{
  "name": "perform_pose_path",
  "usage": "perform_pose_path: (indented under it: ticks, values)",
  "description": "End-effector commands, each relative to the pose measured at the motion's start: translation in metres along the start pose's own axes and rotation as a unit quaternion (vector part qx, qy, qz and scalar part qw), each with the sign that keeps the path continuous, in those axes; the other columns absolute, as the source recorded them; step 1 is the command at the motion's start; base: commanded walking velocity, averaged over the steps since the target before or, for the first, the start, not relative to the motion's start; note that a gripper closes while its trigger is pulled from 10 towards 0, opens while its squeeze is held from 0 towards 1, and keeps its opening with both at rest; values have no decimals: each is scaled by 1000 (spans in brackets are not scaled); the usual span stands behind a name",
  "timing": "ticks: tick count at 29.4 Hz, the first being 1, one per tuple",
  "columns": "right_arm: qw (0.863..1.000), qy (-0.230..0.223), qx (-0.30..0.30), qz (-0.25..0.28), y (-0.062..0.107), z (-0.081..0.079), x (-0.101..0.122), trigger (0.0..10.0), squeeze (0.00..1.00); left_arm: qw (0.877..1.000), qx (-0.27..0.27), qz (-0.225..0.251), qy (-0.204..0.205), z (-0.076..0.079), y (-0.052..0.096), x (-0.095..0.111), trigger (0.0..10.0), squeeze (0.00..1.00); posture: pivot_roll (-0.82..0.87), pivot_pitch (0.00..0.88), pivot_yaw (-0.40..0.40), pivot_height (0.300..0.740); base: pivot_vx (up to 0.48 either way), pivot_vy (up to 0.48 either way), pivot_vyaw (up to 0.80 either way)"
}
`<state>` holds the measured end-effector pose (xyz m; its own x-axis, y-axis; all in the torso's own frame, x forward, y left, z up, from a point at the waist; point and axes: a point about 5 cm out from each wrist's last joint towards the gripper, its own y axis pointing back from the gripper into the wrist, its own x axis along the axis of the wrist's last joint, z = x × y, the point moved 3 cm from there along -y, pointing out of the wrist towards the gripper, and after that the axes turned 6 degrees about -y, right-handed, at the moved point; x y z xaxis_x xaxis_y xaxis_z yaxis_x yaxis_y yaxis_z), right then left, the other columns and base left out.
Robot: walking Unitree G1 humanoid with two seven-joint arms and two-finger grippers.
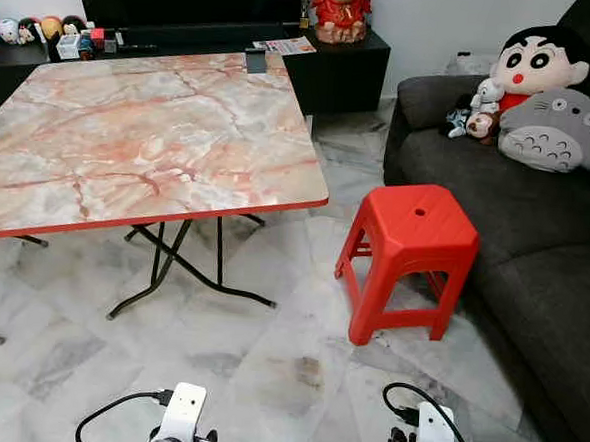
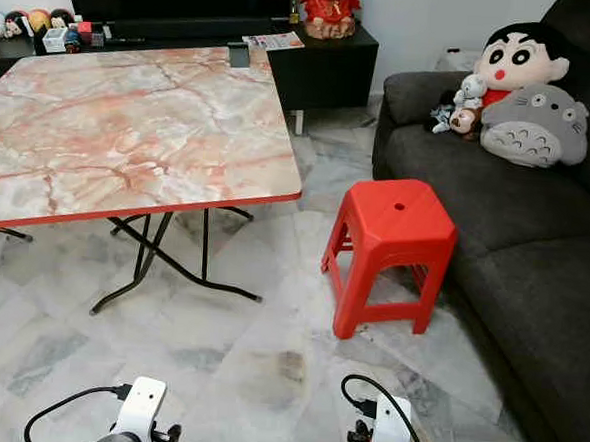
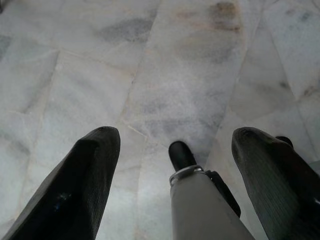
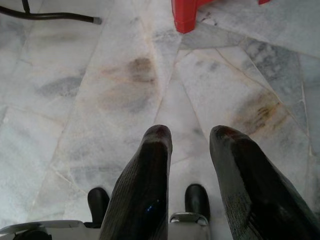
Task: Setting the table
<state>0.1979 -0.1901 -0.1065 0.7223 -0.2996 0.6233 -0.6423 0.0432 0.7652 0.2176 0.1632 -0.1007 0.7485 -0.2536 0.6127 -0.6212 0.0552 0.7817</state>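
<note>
A folding table [image 1: 140, 131] with a pink marble-patterned top and a red rim stands ahead to the left, its top bare except for a small dark grey object [image 1: 256, 60] at the far edge. Both arms hang low at the bottom of the eye views, the left wrist [image 1: 181, 414] and the right wrist [image 1: 427, 439] pointing at the floor. My left gripper [image 3: 175, 135] is open, fingers wide apart, over bare marble tiles. My right gripper [image 4: 190, 132] is open with a narrow gap, nothing between its fingers.
A red plastic stool [image 1: 410, 250] stands right of the table, close to a dark grey sofa [image 1: 533, 256] with plush toys [image 1: 538, 96]. A black TV cabinet [image 1: 335, 63] with figurines lines the far wall. The table's black legs [image 1: 172, 274] splay over the marble floor.
</note>
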Motion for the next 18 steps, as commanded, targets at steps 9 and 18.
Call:
perform_pose_path:
  ticks: [9, 18]
  values:
    - [998, -49, -28, 5, 1, 4, -2, 10000, 0, 1000, 15, -12, 13, -18, 3, -7, 10000, 0, -127, 0, 62, 740, 312, 0, 0]
    - [998, -51, -26, 10, -1, 1, 2, 10000, 0, 1000, 15, -9, 12, -18, 2, -4, 10000, 0, -127, 0, 61, 740, 345, 0, 0]
